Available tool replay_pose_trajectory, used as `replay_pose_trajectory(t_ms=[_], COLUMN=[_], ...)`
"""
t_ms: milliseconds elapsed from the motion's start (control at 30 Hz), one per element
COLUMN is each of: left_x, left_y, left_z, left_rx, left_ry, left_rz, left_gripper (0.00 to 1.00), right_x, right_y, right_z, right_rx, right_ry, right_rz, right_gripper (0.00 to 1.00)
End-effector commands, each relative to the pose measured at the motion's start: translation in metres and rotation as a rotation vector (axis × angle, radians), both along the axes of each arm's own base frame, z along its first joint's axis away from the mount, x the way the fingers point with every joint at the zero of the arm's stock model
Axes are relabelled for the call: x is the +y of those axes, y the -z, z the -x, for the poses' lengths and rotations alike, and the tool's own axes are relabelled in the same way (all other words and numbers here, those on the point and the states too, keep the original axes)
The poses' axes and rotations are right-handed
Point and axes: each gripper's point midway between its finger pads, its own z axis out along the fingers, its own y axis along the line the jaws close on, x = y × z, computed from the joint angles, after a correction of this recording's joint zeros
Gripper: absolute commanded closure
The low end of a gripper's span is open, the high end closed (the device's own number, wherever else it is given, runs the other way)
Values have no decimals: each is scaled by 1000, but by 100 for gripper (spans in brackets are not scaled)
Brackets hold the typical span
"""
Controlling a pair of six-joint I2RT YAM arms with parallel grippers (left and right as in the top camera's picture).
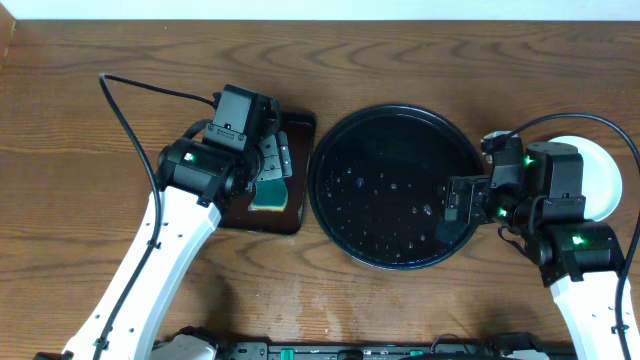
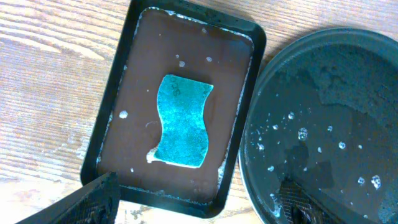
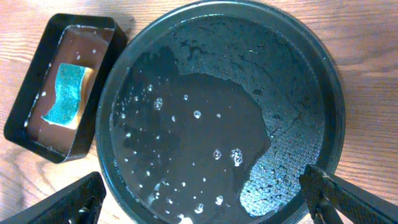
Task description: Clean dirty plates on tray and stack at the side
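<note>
The large round black tray (image 1: pixel 380 150) lies mid-table, wet with droplets and holding no plates; it also shows in the left wrist view (image 2: pixel 323 81) and the right wrist view (image 3: pixel 211 99). A white plate (image 1: pixel 603 180) lies on the table at the far right, partly hidden by my right arm; I cannot tell whether others lie under it. My left gripper (image 1: pixel 270 160) (image 2: pixel 199 208) is open and empty above the rectangular tray. My right gripper (image 1: pixel 462 205) (image 3: pixel 205 208) is open and empty above the round tray's right side.
A small dark rectangular tray (image 1: pixel 300 130) (image 2: pixel 186 56) (image 3: pixel 87 46) stands just left of the round tray, with a teal sponge (image 1: pixel 268 193) (image 2: pixel 182 121) (image 3: pixel 67 93) lying in it. A black cable (image 1: pixel 150 88) runs across the back left.
</note>
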Motion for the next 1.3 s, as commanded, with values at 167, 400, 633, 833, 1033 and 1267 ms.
replay_pose_trajectory(t_ms=[167,400,633,833,1033,1267], left_x=[0,0,0,0,0,0], left_y=[-6,-6,-6,-6,-6,-6], left_z=[-2,-2,-2,-2,-2,-2], left_rx=[-12,-12,-12,-12,-12,-12], left_ry=[-2,-2,-2,-2,-2,-2], left_rz=[6,6,6,6,6,6], left_gripper=[17,17,17,17,17,17], right_x=[0,0,-10,-13,-19,-19], right_y=[-15,7,31,31,24,25], right_z=[4,37,50,50,45,42], right_rx=[-318,-576,-681,-764,-817,-846], right_ry=[-15,-41,2,22,65,67], right_rz=[35,29,44,42,57,52], right_gripper=[1,1,1,1,1,1])
